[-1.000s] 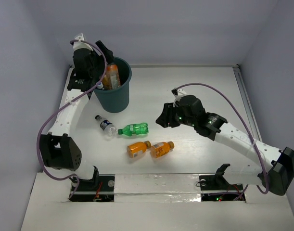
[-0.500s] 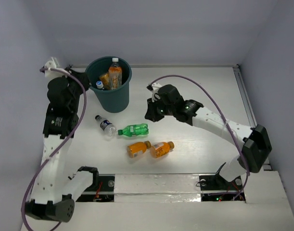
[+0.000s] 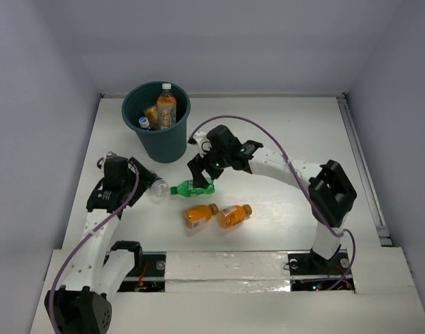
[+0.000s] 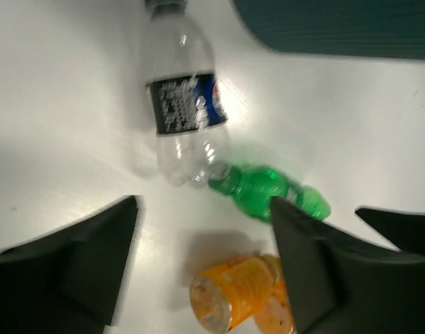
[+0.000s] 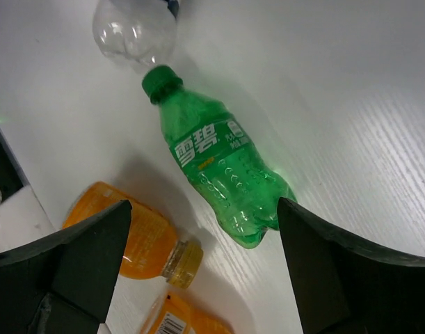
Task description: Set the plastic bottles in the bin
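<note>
The dark teal bin [image 3: 156, 132] stands at the back left and holds an upright orange bottle [image 3: 166, 104] and two more. On the table lie a clear blue-labelled bottle [image 3: 157, 186] [image 4: 184, 104], a green bottle [image 3: 193, 186] [image 5: 219, 167] and two orange bottles [image 3: 199, 214] [image 3: 233, 216]. My left gripper [image 3: 137, 175] [image 4: 205, 236] hovers open just left of the clear bottle, nothing between its fingers. Over the base end of the green bottle hangs my right gripper [image 3: 200, 172] [image 5: 205, 223], open, its fingers astride that bottle and apart from it.
The bin's wall [image 4: 337, 28] shows at the top of the left wrist view. One orange bottle [image 5: 129, 240] lies close beside the green one, under my right gripper's left finger. White walls close the table at the back and sides.
My left arm left the bin, where an orange bottle now stands, and swung down beside the clear bottle. My right arm moved left over the green bottle with its jaws now wide.
</note>
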You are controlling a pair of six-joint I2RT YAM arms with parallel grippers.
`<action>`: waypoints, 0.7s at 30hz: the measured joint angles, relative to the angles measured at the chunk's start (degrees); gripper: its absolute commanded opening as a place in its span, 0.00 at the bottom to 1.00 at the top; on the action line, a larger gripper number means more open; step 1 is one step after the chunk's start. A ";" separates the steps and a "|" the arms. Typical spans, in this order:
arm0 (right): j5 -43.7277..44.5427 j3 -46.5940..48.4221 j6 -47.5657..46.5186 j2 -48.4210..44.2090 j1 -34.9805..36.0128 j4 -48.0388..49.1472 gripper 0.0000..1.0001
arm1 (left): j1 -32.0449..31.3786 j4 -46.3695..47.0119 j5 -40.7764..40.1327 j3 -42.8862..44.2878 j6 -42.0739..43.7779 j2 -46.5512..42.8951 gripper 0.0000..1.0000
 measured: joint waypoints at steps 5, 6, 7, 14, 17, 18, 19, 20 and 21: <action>-0.83 0.52 -3.39 4.59 0.79 -2.01 0.92 | 0.33 -0.13 3.65 -2.56 -2.47 0.46 0.99; -0.83 0.92 -3.98 5.40 1.11 -2.49 0.92 | 0.46 0.35 4.11 -2.58 -2.71 0.83 0.99; -0.63 1.55 -4.66 6.25 1.44 -2.75 0.93 | 0.55 1.01 4.55 -2.69 -2.93 1.38 0.99; 1.09 5.25 -7.52 11.04 2.64 -4.31 0.93 | 3.32 4.85 5.70 -5.70 -3.28 5.40 0.99; 2.38 5.33 -7.78 12.44 2.84 -4.55 0.93 | 5.53 6.80 5.68 -6.49 -2.95 7.74 0.99; 2.84 5.33 -7.78 12.72 2.86 -4.55 0.93 | 6.19 7.52 5.70 -6.71 -2.73 8.52 0.99; 3.28 5.33 -7.76 12.92 2.86 -4.50 0.93 | 6.71 8.33 5.70 -6.97 -2.43 9.38 0.99; 3.67 5.33 -7.74 13.00 2.86 -4.52 0.93 | 7.19 8.94 5.70 -7.17 -2.10 10.10 0.99; 4.22 5.33 -7.67 13.00 2.86 -4.42 0.92 | 7.63 9.44 5.73 -7.26 -1.75 10.73 0.99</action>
